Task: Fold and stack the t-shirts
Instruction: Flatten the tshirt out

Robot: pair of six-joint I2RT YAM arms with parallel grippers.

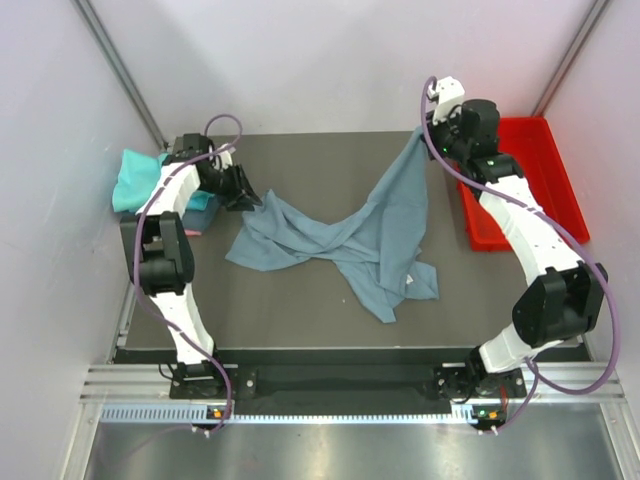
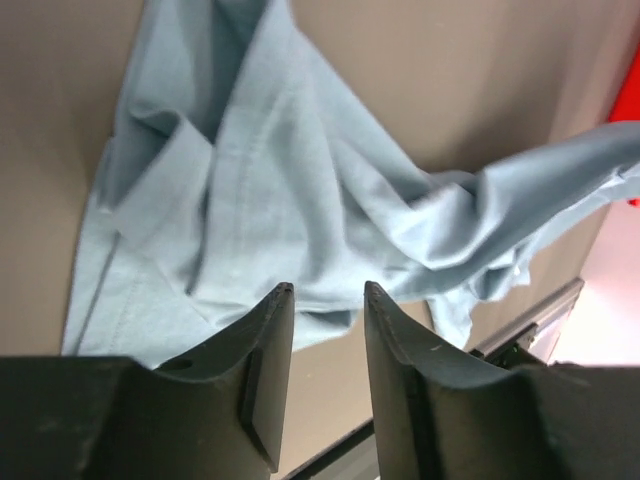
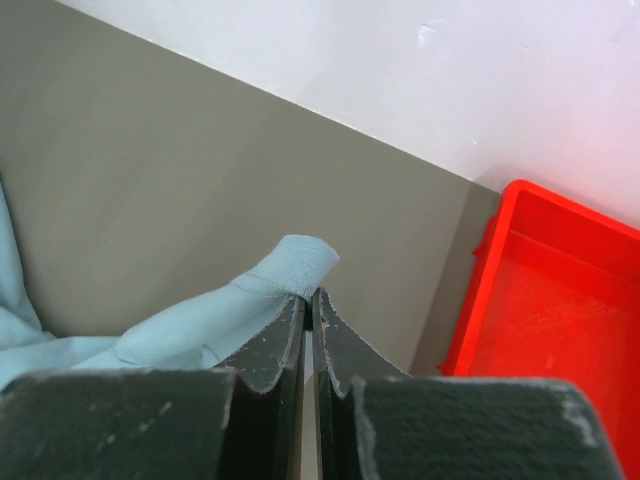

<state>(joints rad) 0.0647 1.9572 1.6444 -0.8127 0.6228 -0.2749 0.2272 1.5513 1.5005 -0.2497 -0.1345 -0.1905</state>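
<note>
Fingers of the right gripper (image 3: 310, 300) were closed tight on a folded edge of the grey-blue t-shirt (image 1: 350, 235), a small roll of cloth pinched at the tips. That edge was held lifted at the far right of the table (image 1: 300, 315), beside the red tray (image 1: 545, 165), so that a band of cloth was drawn up from the crumpled mass lying across the table's middle. The lift was judged to serve spreading the garment before any fold. The left gripper (image 2: 328, 292) was seen with its jaws parted and nothing between them, poised by the shirt's left end, apparently not touching it. It was judged to be placed there for a grasp on the opposite corner, so the cloth could be stretched flat between both arms. A teal t-shirt (image 1: 135, 178) was set at the far left edge, with blue and pink cloth (image 1: 198, 205) partly seen under it, presumably as the stack. No fold had yet been made in the grey-blue shirt.
</note>
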